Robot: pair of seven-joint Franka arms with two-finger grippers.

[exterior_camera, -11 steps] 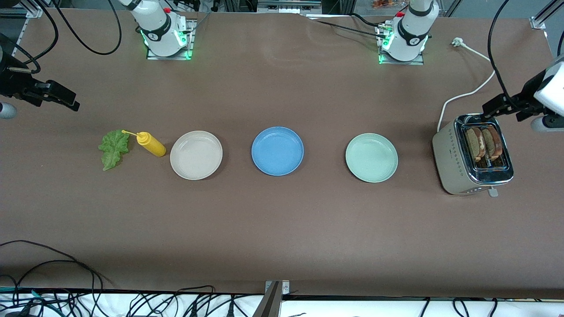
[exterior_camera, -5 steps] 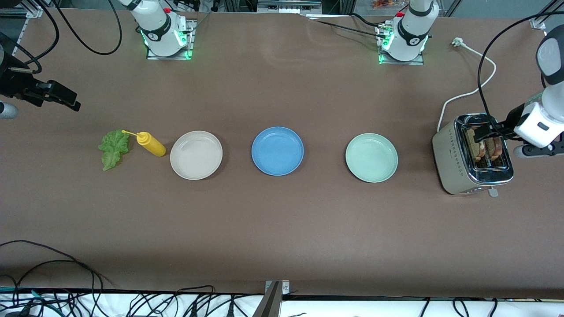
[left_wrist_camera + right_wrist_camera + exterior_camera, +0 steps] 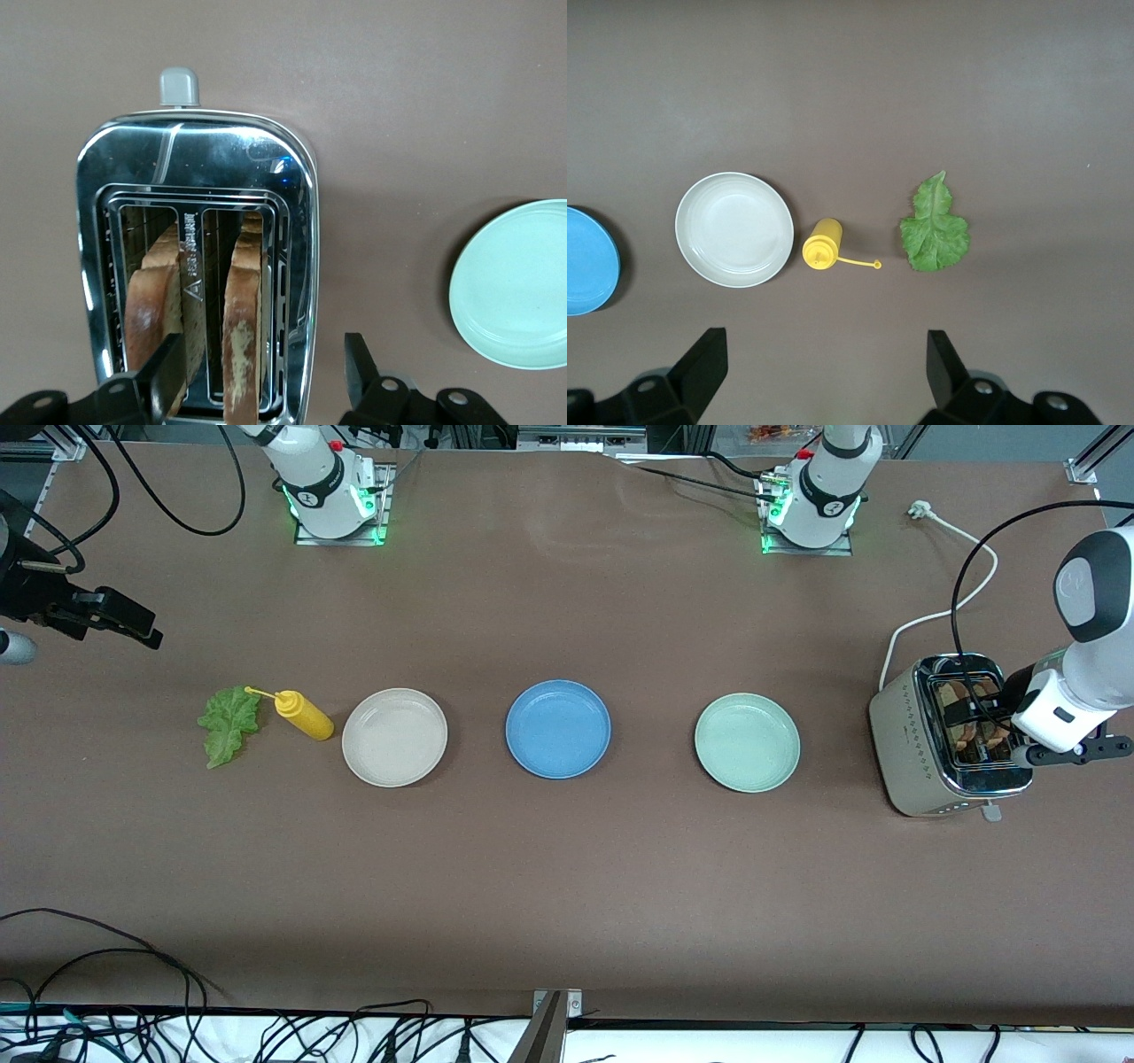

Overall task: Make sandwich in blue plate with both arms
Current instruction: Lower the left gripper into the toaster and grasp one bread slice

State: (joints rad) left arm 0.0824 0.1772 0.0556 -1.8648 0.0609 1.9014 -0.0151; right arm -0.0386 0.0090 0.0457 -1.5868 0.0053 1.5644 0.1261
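Note:
Two brown toast slices (image 3: 151, 301) (image 3: 244, 305) stand upright in the slots of the silver toaster (image 3: 904, 735) at the left arm's end of the table. My left gripper (image 3: 263, 372) (image 3: 974, 716) hangs open just over the slots. Its fingers straddle the slice on the mint plate's side without touching it. The blue plate (image 3: 558, 729) lies empty mid-table. A green lettuce leaf (image 3: 229, 724) lies flat at the right arm's end. My right gripper (image 3: 824, 354) (image 3: 120, 618) waits open, high above the table near that leaf.
A cream-white plate (image 3: 394, 737) and a pale mint plate (image 3: 747, 742) flank the blue one, both empty. A yellow squeeze bottle (image 3: 304, 716) lies between the lettuce and the cream plate. The toaster's white cord (image 3: 939, 615) trails toward the left arm's base.
The left arm has swung in and come down from beside the toaster to right over its slots, and its fingers have narrowed a little. The right arm has not moved.

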